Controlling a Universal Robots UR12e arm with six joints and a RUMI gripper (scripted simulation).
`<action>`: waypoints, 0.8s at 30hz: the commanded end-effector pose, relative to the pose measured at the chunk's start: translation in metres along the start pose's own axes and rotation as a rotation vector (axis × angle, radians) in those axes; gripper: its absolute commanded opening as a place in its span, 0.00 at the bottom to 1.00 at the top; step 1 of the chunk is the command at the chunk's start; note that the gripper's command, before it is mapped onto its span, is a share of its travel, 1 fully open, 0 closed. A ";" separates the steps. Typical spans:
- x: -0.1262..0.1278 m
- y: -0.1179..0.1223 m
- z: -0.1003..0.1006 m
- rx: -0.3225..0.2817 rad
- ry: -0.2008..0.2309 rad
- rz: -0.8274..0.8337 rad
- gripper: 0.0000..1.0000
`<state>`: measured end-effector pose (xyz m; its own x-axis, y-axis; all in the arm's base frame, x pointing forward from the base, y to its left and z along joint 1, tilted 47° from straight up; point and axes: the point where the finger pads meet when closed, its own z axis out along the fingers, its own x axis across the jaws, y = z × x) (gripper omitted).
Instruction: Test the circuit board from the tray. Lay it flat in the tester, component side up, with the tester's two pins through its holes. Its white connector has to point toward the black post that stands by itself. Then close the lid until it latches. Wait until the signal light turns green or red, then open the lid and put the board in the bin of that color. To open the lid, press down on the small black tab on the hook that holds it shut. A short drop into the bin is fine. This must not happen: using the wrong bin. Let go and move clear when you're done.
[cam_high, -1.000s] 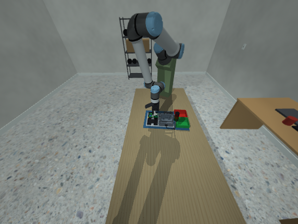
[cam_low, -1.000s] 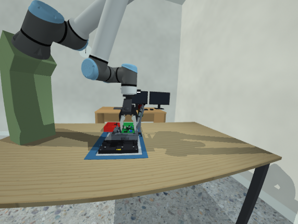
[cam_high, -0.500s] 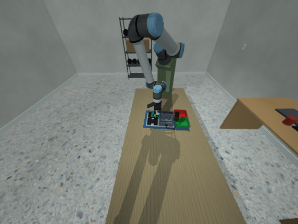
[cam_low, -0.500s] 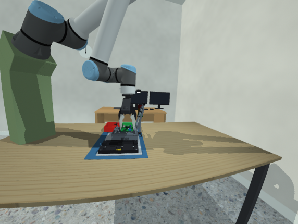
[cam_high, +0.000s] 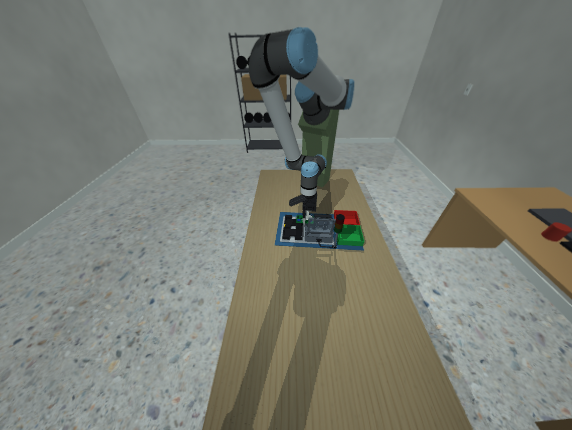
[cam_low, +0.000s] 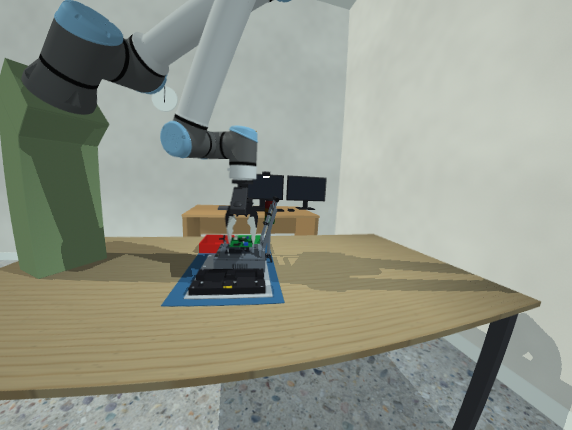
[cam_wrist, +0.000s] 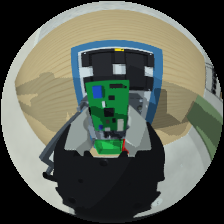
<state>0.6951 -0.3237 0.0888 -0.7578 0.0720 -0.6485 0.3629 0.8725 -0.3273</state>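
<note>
A pale wooden table (cam_high: 320, 350) (cam_low: 320, 325) (cam_wrist: 55, 60), on it a blue mat (cam_high: 278, 237) (cam_low: 175, 299) (cam_wrist: 159, 65), seemingly flat.

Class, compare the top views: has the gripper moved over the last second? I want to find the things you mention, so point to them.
Yes. In the top view the gripper (cam_high: 307, 217) (cam_low: 242, 243) (cam_wrist: 108, 106) has shifted sideways, toward the gray tester (cam_high: 320, 237) (cam_low: 237, 261) (cam_wrist: 138, 102).
</note>
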 end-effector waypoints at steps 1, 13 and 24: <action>0.006 0.013 -0.001 0.003 0.002 0.003 0.39; 0.016 0.051 -0.004 0.003 0.002 0.003 0.39; 0.022 0.074 -0.006 0.004 0.001 0.003 0.39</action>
<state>0.7030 -0.2666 0.0609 -0.7565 0.0726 -0.6500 0.3653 0.8713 -0.3278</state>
